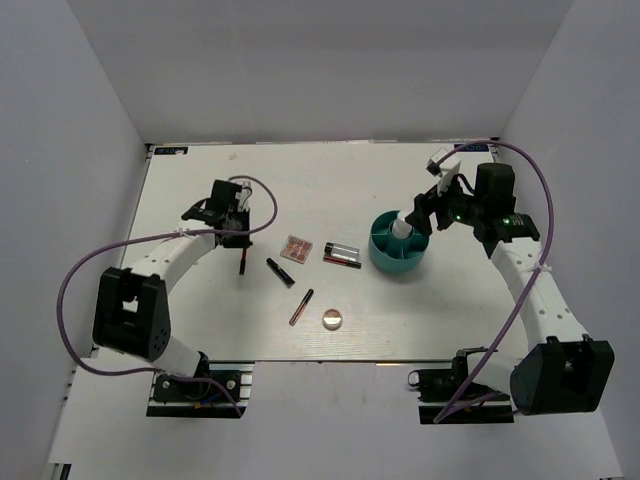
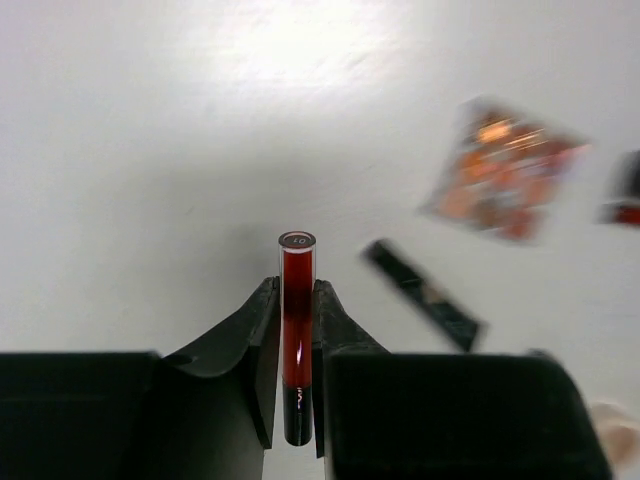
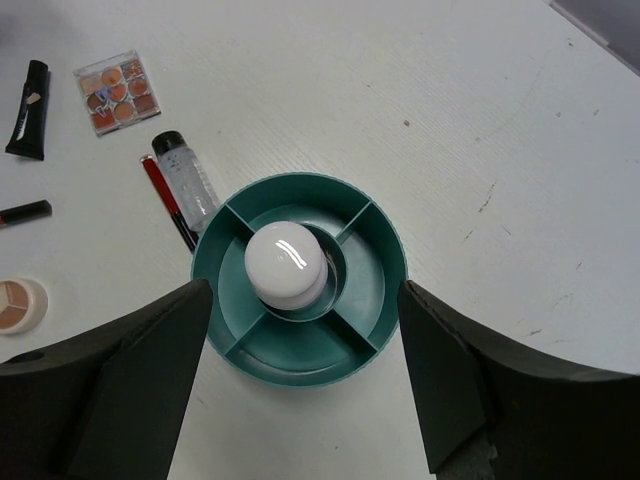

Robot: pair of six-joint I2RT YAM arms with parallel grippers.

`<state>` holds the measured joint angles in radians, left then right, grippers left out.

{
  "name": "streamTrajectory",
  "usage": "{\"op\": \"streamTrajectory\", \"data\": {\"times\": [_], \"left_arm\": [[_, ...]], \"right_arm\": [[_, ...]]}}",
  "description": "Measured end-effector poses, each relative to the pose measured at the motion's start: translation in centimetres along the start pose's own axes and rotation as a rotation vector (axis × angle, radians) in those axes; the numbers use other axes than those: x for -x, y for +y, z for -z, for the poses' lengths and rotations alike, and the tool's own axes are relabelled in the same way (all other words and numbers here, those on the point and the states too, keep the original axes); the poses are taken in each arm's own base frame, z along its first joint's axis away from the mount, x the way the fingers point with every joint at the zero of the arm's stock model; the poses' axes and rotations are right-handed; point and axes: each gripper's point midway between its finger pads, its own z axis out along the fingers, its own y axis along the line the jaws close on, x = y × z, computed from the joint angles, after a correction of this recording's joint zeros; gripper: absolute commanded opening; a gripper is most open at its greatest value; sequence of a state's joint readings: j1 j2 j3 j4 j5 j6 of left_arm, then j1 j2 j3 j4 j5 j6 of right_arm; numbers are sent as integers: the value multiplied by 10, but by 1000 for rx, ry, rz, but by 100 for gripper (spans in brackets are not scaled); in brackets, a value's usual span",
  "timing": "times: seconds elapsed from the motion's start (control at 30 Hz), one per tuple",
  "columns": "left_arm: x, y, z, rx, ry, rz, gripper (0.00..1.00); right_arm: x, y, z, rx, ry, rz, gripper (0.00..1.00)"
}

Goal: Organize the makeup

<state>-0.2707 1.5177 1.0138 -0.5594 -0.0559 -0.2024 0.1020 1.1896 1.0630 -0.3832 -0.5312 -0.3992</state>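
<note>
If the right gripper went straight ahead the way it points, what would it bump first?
Probably the bare table beyond the teal container; the open right gripper points over the top of the white bottle.

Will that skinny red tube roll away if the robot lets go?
Probably: the red tube looks round and smooth, so it may roll on the table. It seems stiff, held straight in the left gripper.

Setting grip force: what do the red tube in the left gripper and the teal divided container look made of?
Red tube: clear hard plastic or possibly glass, glossy. The wall is see-through over red contents, and its end ring glints. Teal container: probably moulded plastic with a satin finish, going by its uniform colour, thin dividers and soft highlights.
</note>
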Motion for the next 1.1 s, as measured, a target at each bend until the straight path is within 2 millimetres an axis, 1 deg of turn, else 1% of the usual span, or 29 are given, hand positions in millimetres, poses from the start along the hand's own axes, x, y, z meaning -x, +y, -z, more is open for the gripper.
{"op": "streamTrajectory", "data": {"times": [0.07, 0.13, 0.17, 0.27, 0.4, 0.43, 0.53, 0.63, 0.7, 0.83, 0.93, 1.07, 1.1], "left_arm": [[36, -26, 21, -106, -108, 8, 0], [67, -56, 42, -227, -211, 10, 0], [80, -72, 53, -292, -254, 9, 0], [101, -119, 76, -453, -325, 3, 0], [119, -178, 89, -610, -363, -19, 0], [124, -194, 90, -643, -371, -27, 0], [133, -236, 85, -715, -383, -53, 0], [135, -268, 73, -759, -391, -80, 0], [136, -285, 63, -778, -406, -96, 0], [136, -311, 48, -804, -459, -131, 0], [142, -324, 42, -817, -525, -155, 0], [159, -343, 39, -840, -601, -176, 0], [163, -347, 39, -847, -617, -182, 0]], "right_arm": [[-2, 2, 1, 0, -3, 0, 76], [-5, 3, 2, -4, -4, -4, 75], [-6, 3, 2, -7, -2, -6, 74], [-10, 2, 2, -19, 0, -14, 72], [-8, -1, 5, -45, -11, -14, 66], [-6, -1, 7, -55, -18, -11, 63], [-3, -4, 13, -94, -44, -2, 61], [0, -6, 19, -127, -64, 6, 60], [1, -7, 22, -144, -72, 10, 61], [-3, -7, 26, -165, -79, 10, 61], [-9, -6, 27, -171, -75, 0, 61], [-15, -6, 28, -178, -70, -11, 62], [-16, -6, 28, -180, -70, -13, 64]]}}
